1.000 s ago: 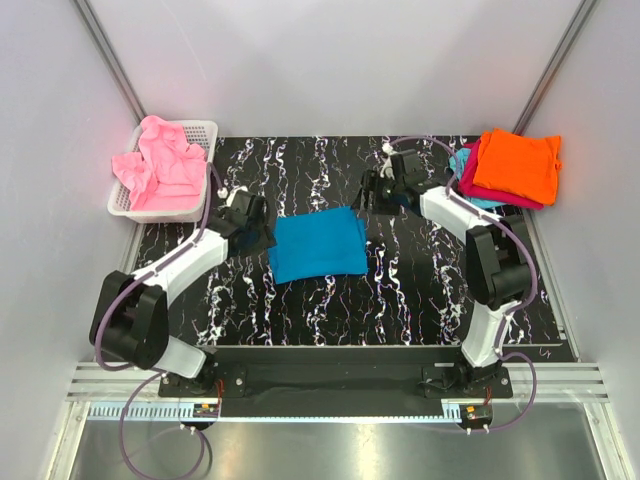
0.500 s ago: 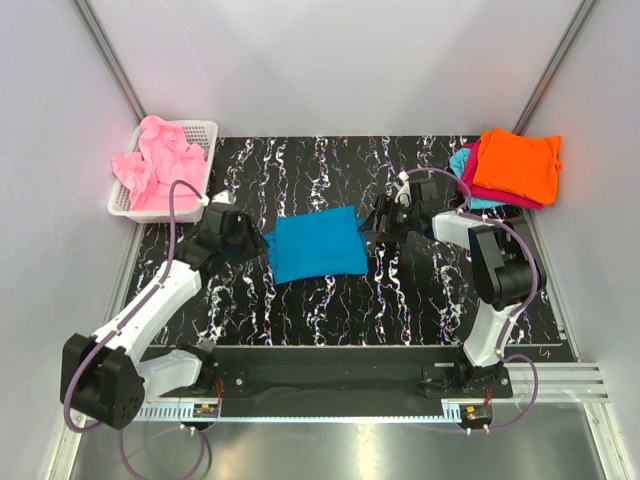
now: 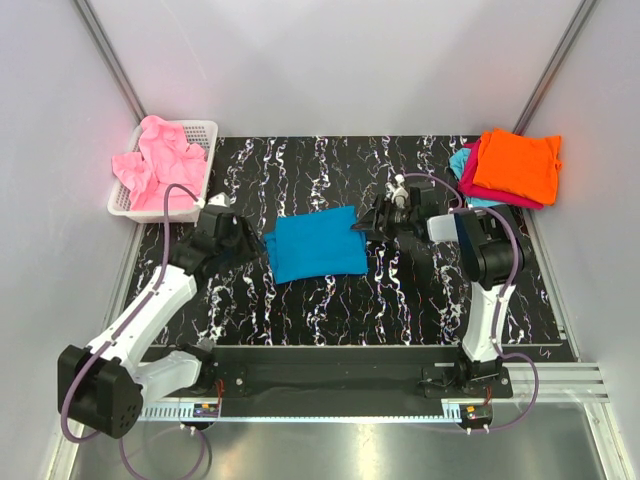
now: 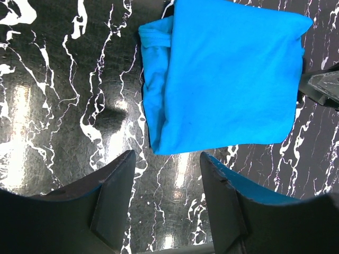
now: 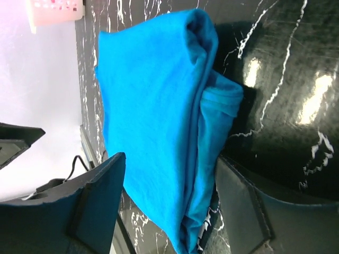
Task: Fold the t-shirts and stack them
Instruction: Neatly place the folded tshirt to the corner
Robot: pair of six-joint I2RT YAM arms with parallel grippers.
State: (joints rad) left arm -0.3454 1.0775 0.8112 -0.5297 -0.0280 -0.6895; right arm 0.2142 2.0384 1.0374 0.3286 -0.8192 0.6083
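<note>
A black tabletop veined with white (image 3: 300,310) sits between pale grey walls. At its far left a white mesh basket (image 3: 200,128) holds crumpled pink t-shirts (image 3: 160,165). At the far right corner a folded orange t-shirt (image 3: 517,165) tops a stack, with a magenta t-shirt (image 3: 500,197) under it and a light cyan t-shirt (image 3: 459,160) at the bottom.

The teal-blue t-shirt (image 3: 315,248) lies folded flat in the middle of the table, between the two arms. The left gripper (image 3: 255,242) is just beside its left edge with its jaws apart; the left wrist view shows only table and the shirt's near edge between them. The right gripper (image 3: 360,227) is spread wide at the shirt's right edge, the folded layers lying between its fingers (image 5: 100,196) without being pinched.

A second ago the right gripper was farther back, beyond the shirt's far right corner; it has since come down to that edge. The left arm's elbow has swung down towards the near left, while the shirt has stayed put.
</note>
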